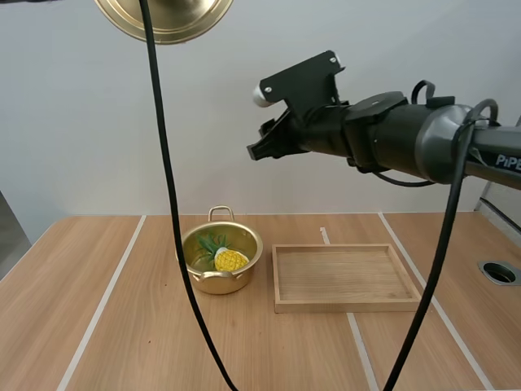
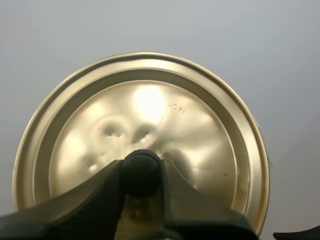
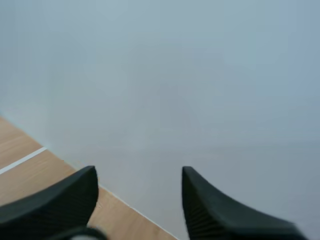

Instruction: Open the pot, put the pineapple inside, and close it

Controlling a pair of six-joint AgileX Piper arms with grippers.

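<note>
A small gold pot (image 1: 221,261) stands open on the wooden table, left of centre, with a yellow pineapple (image 1: 229,259) and its green leaves lying inside. The gold lid (image 1: 165,16) hangs high above the table at the upper left. In the left wrist view my left gripper (image 2: 142,172) is shut on the lid's black knob (image 2: 142,171), the lid (image 2: 150,130) facing the camera. My right gripper (image 1: 262,137) is raised high over the table, right of the pot; its fingers (image 3: 60,197) stand apart with nothing between them.
A shallow wooden tray (image 1: 345,277) lies right of the pot, with nothing in it. A round metal hole (image 1: 498,272) sits in the table at the far right. White lines (image 1: 102,305) run across the tabletop. A plain wall stands behind.
</note>
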